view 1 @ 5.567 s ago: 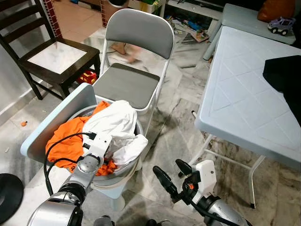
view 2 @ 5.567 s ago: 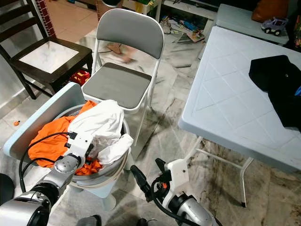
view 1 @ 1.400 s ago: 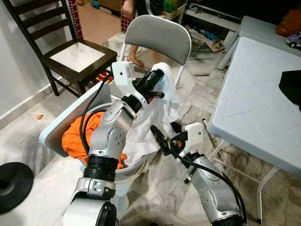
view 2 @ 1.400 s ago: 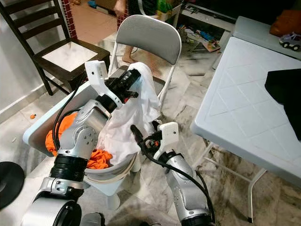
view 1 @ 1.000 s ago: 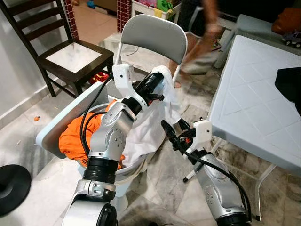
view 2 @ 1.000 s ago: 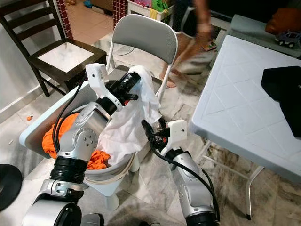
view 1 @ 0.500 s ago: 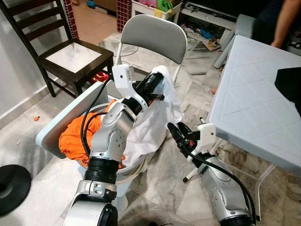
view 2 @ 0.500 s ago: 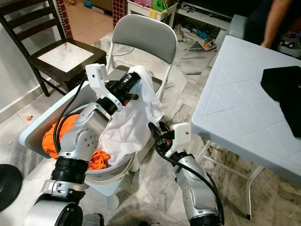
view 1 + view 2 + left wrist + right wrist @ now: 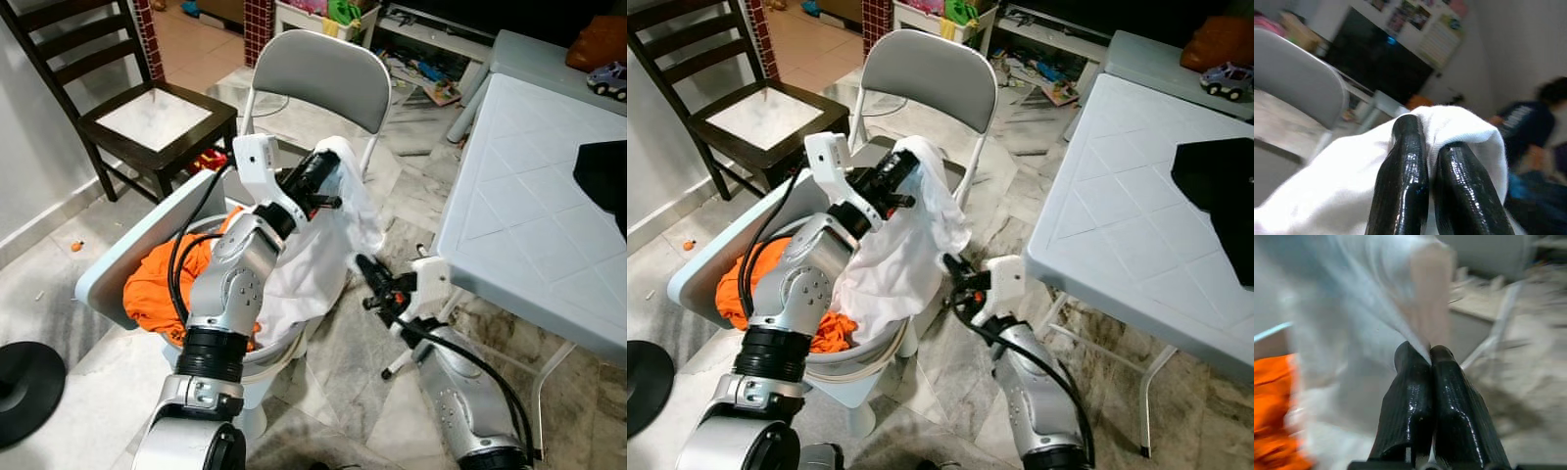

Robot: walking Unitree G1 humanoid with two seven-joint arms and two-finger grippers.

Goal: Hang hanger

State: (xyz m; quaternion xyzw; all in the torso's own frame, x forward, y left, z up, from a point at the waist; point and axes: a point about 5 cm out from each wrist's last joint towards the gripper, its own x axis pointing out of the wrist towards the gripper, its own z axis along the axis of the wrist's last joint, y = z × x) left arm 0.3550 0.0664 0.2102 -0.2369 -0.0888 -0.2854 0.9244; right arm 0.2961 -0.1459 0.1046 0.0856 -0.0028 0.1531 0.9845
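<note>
Both jaws are pressed together on the white shirt (image 9: 323,245): my left gripper (image 9: 328,162) holds a fold high at frame centre, my right gripper (image 9: 364,266) now pinches its lower hem. 0.5 s ago the right one sat open just beside the cloth, so I judge spreading can start. No hanger found. My right wrist view shows the pinch; head views hide it.

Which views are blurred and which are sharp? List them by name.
Right wrist view: heavy motion blur, the white garment and orange cloth smeared, the fingers sharp. Left wrist view: fingers and white cloth crisp, the background soft. Both eye views: evenly lit and sharp on the folding chair and table.
</note>
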